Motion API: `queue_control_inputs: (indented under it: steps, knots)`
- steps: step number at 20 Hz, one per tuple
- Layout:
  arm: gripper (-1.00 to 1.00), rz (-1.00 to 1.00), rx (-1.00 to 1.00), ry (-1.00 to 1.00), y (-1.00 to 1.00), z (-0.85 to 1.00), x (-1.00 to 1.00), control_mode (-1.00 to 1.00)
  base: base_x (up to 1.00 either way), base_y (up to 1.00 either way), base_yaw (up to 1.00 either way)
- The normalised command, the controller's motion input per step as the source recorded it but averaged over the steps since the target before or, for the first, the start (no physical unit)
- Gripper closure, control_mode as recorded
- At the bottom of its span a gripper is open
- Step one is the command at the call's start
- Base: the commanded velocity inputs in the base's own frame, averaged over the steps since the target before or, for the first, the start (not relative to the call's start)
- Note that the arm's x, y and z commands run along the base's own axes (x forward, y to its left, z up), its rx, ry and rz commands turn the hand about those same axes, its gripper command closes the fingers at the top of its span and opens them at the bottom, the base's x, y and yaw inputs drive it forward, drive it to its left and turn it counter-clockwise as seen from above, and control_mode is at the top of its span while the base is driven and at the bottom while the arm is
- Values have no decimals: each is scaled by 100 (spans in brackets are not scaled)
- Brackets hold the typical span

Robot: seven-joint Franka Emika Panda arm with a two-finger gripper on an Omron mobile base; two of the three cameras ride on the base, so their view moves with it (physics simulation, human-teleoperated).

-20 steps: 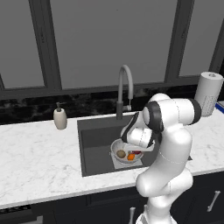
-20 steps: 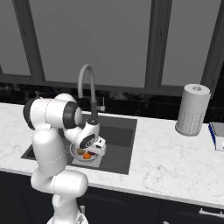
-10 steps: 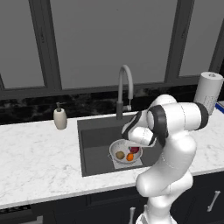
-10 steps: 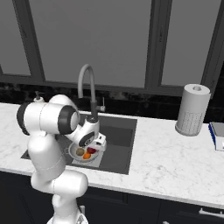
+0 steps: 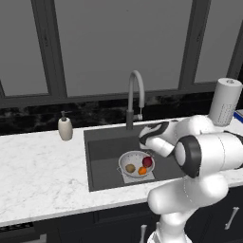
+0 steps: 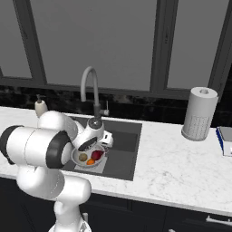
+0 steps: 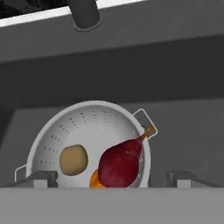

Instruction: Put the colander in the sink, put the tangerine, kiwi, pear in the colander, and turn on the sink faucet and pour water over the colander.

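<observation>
The fingers (image 7: 112, 177) stand wide apart and hold nothing. Just past them the colander (image 7: 87, 135) sits on the sink (image 5: 102, 154) floor, so water can run through its holes. Inside lie the pear (image 7: 120, 164), the kiwi (image 7: 73, 160) and the tangerine (image 7: 96, 180), tucked under the pear. Farther off rises the sink faucet (image 5: 135, 97), still dry. A moment ago the hand hung lower over the bowl; now it has lifted away.

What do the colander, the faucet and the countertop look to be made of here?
Colander: likely metal, pale satin silver, with rows of punched holes and thin wire handles. Faucet: probably brushed grey metal, dull sheen on the arched spout. Countertop: looks like polished white marble or an imitation, with grey veining.
</observation>
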Motion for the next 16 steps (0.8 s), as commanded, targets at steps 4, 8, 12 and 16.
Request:
queue_control_inputs:
  steps: [4,8,12,16]
  knots:
    - [-100,0,4,-32,-13,71,4,-100,0,0,0]
    - [-100,0,7,-45,-20,68,0,-100,0,0,0]
    - [-100,1,9,-45,-16,65,0,-100,0,0,0]
    - [-100,0,4,-42,-3,47,4,-100,0,0,0]
